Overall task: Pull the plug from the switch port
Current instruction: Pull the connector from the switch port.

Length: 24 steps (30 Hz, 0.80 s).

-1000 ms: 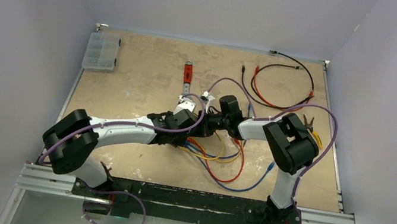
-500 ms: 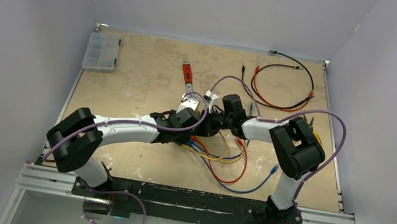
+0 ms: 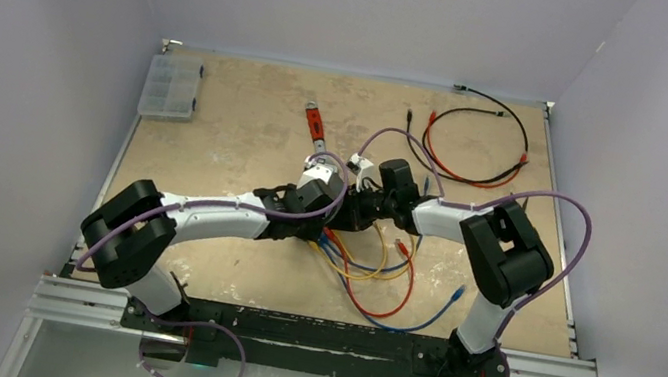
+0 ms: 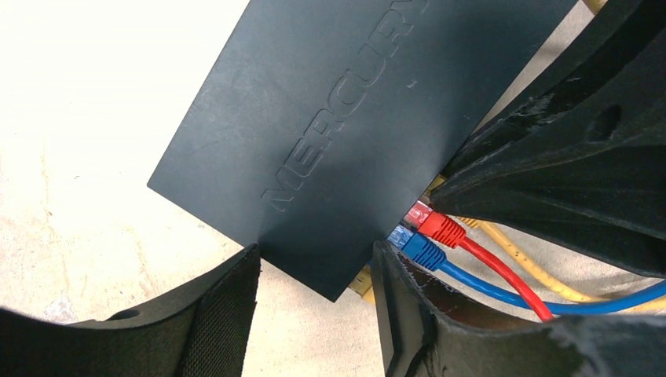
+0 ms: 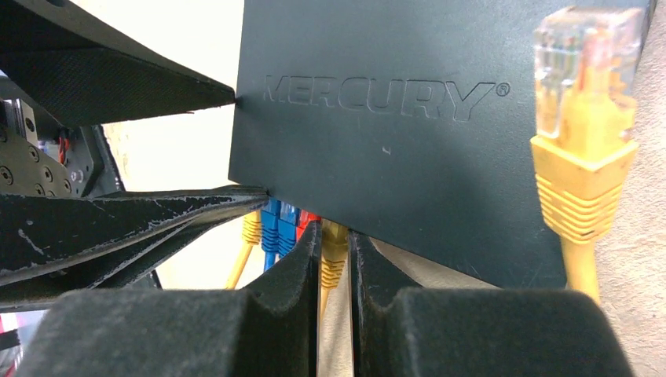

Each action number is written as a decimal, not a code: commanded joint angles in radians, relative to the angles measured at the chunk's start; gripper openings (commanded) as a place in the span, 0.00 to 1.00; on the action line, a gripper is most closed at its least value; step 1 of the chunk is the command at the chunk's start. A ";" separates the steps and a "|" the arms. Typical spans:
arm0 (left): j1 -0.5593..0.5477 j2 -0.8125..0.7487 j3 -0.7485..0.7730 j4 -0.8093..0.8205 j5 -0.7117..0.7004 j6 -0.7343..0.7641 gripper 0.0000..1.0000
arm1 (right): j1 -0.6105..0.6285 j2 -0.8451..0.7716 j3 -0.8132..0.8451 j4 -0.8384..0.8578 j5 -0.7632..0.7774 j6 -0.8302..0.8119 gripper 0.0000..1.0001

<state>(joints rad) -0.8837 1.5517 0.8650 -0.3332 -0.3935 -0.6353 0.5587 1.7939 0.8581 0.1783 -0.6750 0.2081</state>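
Observation:
The switch (image 4: 338, 118) is a flat black box marked MERCURY, also in the right wrist view (image 5: 393, 157). In the top view the two grippers hide it. My left gripper (image 4: 314, 275) is half open around its near corner, one finger on each edge. Red (image 4: 436, 226) and blue (image 4: 416, 247) plugs sit in the port row. My right gripper (image 5: 334, 251) is shut on a yellow plug (image 5: 333, 263) at the port edge. A second yellow plug (image 5: 585, 149) lies loose by the switch's right side. Both grippers meet at mid table (image 3: 345, 211).
Coloured cables (image 3: 377, 276) loop from the switch toward the near edge. A clear compartment box (image 3: 170, 88) sits at the far left. A red-handled tool (image 3: 316, 125) lies beyond the grippers. Black and red leads (image 3: 473, 150) lie at the far right.
Both grippers have shifted together slightly right and away from the bases. The right elbow has swung right. The cable loops have been dragged along.

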 commanded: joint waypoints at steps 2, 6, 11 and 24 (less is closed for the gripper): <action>0.057 0.006 -0.040 -0.121 -0.077 0.059 0.58 | -0.018 -0.002 0.009 -0.071 -0.069 -0.024 0.00; 0.057 -0.081 -0.042 -0.087 -0.036 0.099 0.69 | -0.012 0.058 0.059 -0.058 -0.109 -0.016 0.00; 0.057 -0.170 -0.043 -0.078 -0.008 0.132 0.76 | 0.025 0.139 0.151 -0.098 -0.137 -0.037 0.00; 0.056 -0.170 -0.079 -0.047 0.079 0.194 0.76 | 0.147 0.251 0.247 -0.184 -0.233 -0.132 0.00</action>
<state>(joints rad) -0.8268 1.3792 0.8021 -0.4011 -0.3473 -0.4808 0.6842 2.0220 1.1114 0.0616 -0.8494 0.1337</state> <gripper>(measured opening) 0.762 0.149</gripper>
